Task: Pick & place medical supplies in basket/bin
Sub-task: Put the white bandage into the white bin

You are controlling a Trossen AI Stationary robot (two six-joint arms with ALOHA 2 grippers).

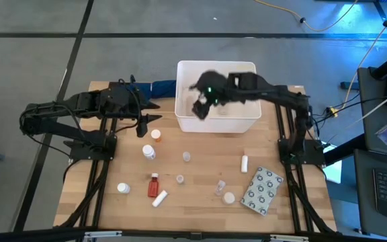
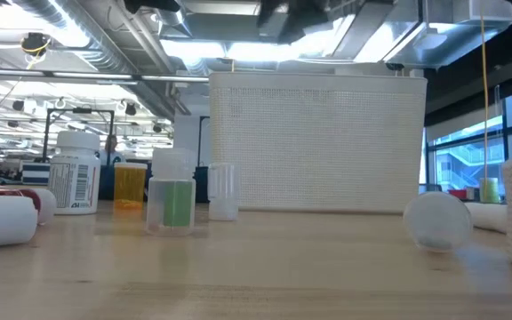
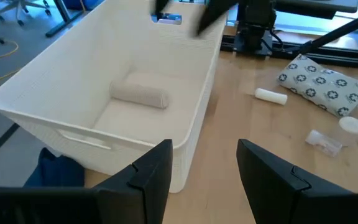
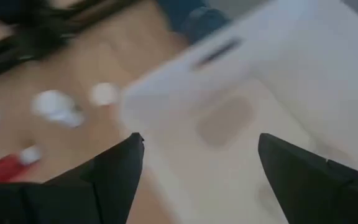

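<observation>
Here the white bin (image 1: 217,94) stands at the far middle of the wooden table (image 1: 200,202), and a pale roll (image 3: 139,94) lies on its floor. The right gripper (image 1: 200,106) hangs over the bin's left half, its fingers spread wide with nothing between them. The left gripper (image 1: 145,126) hovers above the table just left of the bin's near corner; its fingers (image 3: 154,174) stand apart and hold nothing.

A dark blue cloth (image 1: 163,87) lies against the bin's far left side. The other supplies are scattered on the near half of the table. A white-capped orange bottle (image 1: 156,135) sits nearest the left gripper, with a white bottle (image 1: 149,152) just in front of it. A small clear cup (image 1: 187,156) stands near the middle and another one (image 1: 180,179) closer to the near edge. A red bottle (image 1: 154,184) and a white tube (image 1: 159,197) lie side by side toward the near left, and a white cap-shaped item (image 1: 122,188) is left of them. On the right, a white tube (image 1: 244,163) lies beside the grey dotted packet (image 1: 263,190), with a clear container (image 1: 220,187) and a round white lid (image 1: 229,197) to the packet's left.

In the low view the bin's textured wall (image 2: 318,142) fills the middle, with bottles and cups in front of it at the left.
</observation>
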